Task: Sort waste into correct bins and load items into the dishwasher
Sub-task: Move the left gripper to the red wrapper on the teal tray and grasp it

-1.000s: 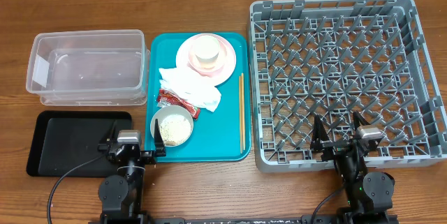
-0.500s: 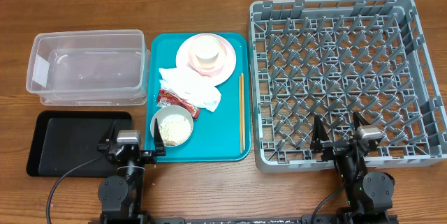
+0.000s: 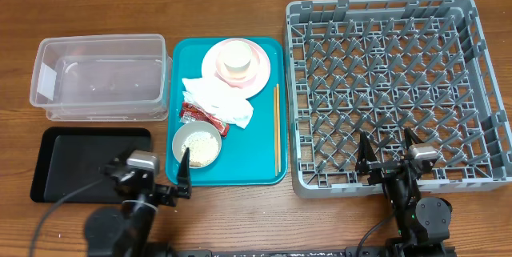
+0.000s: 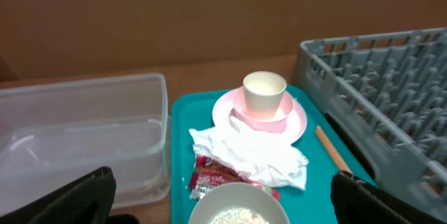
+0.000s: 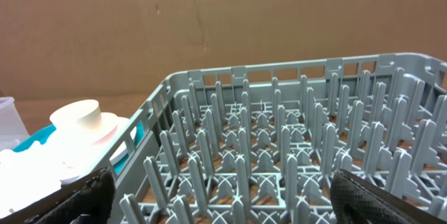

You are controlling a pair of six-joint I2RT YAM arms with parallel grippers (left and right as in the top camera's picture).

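Along the front edge of the worktop, both arms raised and carrying nothing: left claw spread wide and released, poised just short of the small white-grey bowl; right claw likewise released, at the near wall of the grey dish rack. On the teal tray at mid-worktop: bowl at the front-left, rice grains inside; red sauce packet just behind it, partly under the crumpled napkin; napkin touching the pink plate, cream cup upright on that plate; chopsticks flat along the tray's right side. Clear tub toward the back-left corner, black tray in front of it; no waste visible in either; nothing yet racked. Likely trouble: a tilted bowl scattering rice across the tray; a napkin pinch dragging the packet into the wrong bin; thin chopsticks rolling out of a shallow grip; plate lifted with cup aboard, cup toppling.
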